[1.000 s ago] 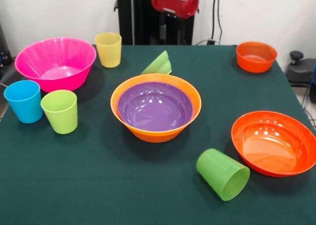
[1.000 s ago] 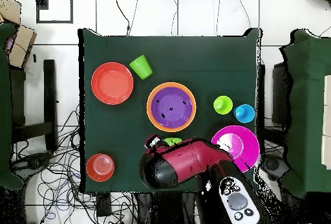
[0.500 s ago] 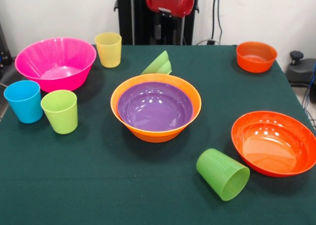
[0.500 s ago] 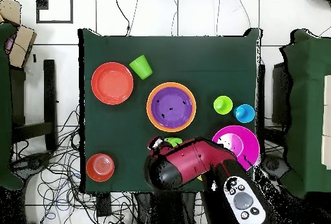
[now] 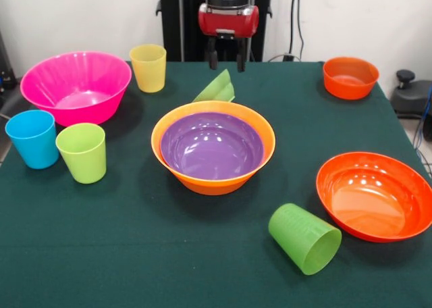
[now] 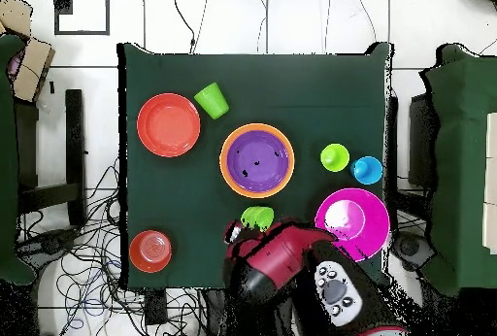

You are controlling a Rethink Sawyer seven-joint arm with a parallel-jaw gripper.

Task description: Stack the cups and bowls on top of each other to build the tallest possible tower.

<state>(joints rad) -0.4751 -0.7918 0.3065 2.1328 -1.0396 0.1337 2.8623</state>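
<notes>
My gripper (image 5: 227, 61) hangs open at the table's far edge, just above and behind the small green bowl (image 5: 217, 86), which lies tipped on its side. The purple bowl (image 5: 212, 147) is nested in the large orange bowl (image 5: 213, 184) at mid-table. At the left stand the pink bowl (image 5: 75, 85), the yellow cup (image 5: 148, 67), the blue cup (image 5: 32, 138) and the lime green cup (image 5: 82, 152). The darker green cup (image 5: 305, 238) lies on its side next to the shallow red-orange bowl (image 5: 375, 194). The small orange bowl (image 5: 349, 77) sits far right. From overhead my arm (image 6: 286, 266) hides the yellow cup.
A dark green cloth covers the table (image 5: 155, 254). Cables and floor surround it in the overhead view. The widest bare cloth lies along the near edge, left of the fallen cup.
The gripper has come down and slightly left in the front view, so its fingers show. From overhead the arm has drawn back and uncovered the small green bowl. Cups and bowls have not moved.
</notes>
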